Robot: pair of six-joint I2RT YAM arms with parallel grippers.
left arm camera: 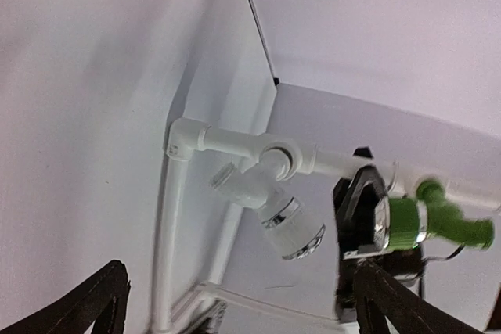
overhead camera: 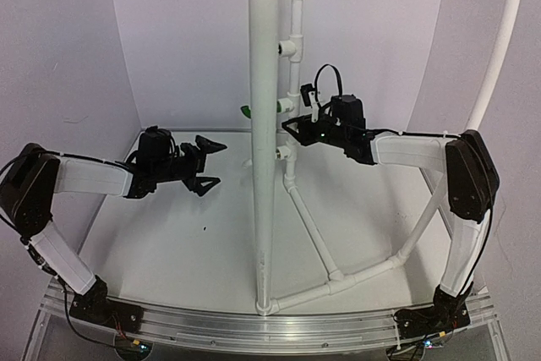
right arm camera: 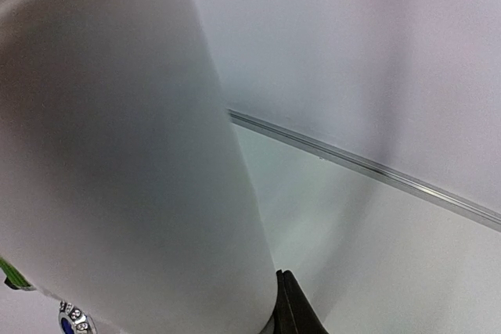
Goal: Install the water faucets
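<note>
The green faucet (left arm camera: 438,220) is seated on a tee of the thin white pipe line; in the top view only its tip (overhead camera: 246,111) shows left of the thick pole. The white faucet (left arm camera: 274,209), with chrome rings, hangs from the neighbouring tee. My left gripper (overhead camera: 207,164) is open and empty, left of the pole and facing both faucets; its fingertips (left arm camera: 98,303) frame the left wrist view. My right gripper (overhead camera: 290,128) is shut, its tip beside the green faucet's tee just behind the pole. In the right wrist view its fingers (right arm camera: 288,303) meet with nothing seen between them.
A thick white pole (overhead camera: 263,124) stands between the arms and fills the left half of the right wrist view (right arm camera: 117,154). The thin pipe line (overhead camera: 293,48) with tees rises behind it, and angled pipes (overhead camera: 313,226) run across the floor. A curved white pipe (overhead camera: 499,40) stands at the right.
</note>
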